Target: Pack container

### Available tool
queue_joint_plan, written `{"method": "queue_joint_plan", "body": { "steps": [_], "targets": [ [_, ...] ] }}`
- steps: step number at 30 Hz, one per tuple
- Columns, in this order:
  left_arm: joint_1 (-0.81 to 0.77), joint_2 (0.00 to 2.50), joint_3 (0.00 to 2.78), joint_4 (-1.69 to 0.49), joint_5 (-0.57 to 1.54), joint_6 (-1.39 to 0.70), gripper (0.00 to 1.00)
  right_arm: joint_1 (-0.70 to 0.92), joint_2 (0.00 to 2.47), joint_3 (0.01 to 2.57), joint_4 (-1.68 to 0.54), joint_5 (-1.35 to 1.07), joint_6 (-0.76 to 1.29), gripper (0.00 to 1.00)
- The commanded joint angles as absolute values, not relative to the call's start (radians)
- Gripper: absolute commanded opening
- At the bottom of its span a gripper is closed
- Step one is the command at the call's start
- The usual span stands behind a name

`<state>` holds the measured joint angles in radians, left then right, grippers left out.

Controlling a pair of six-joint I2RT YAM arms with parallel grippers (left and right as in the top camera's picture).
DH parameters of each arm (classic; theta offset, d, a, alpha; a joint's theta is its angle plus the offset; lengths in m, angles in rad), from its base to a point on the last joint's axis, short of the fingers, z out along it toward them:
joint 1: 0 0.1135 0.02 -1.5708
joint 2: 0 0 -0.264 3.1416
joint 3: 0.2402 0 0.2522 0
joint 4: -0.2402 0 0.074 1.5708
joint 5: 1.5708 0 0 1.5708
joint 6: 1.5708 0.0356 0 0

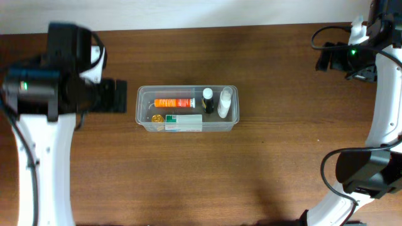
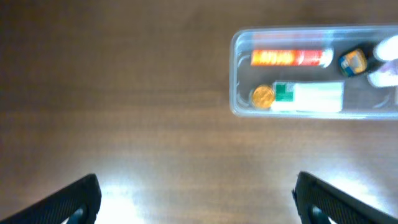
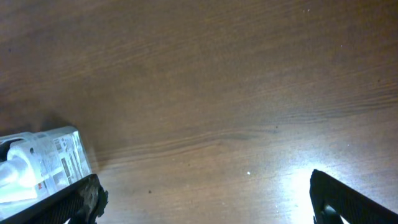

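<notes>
Black fingers (image 2: 74,202) of the left jaws are standing wide apart, gripping nothing, just left of the container (image 1: 139,107); the right jaws are gaping empty, well apart to its right. Lamp glare is shining on the brown wood-grain worktop (image 1: 188,182). Clear and round-cornered, the container is sitting on it, holding an orange tube (image 1: 174,102), a white-and-green carton (image 1: 184,122), a gold cap (image 1: 157,118), a dark bottle (image 1: 208,100) and a white bottle (image 1: 225,103). Beyond the container, a pale wall (image 1: 188,12) is showing.
</notes>
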<state>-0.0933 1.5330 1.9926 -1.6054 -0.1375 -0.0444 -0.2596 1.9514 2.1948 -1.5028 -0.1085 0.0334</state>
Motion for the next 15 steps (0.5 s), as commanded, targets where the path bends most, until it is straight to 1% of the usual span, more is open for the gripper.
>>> {"method": "queue_joint_plan", "body": {
  "steps": [1, 4, 5, 10, 15],
  "targets": [
    [-0.091, 1.338, 1.836, -1.556, -0.176, -0.107, 0.99, -0.263, 1.944, 2.21, -1.503, -0.099, 0.038, 0.98],
    [-0.091, 1.193, 1.689, -1.516, -0.171, -0.154, 0.99, -0.263, 1.944, 2.21, -1.503, -0.099, 0.038, 0.98],
    [-0.091, 1.11, 1.606, -1.501, -0.172, -0.201, 0.99, -0.263, 1.944, 2.21, -1.503, -0.1, 0.038, 0.98],
    [-0.091, 0.931, 1.414, -1.509, -0.174, -0.361, 0.99, -0.263, 1.944, 2.21, -1.503, -0.099, 0.038, 0.98],
    [-0.091, 0.831, 1.319, -1.571, -0.176, -0.363, 0.99, -0.263, 1.944, 2.21, -1.503, -0.099, 0.038, 0.98]
  ]
}}
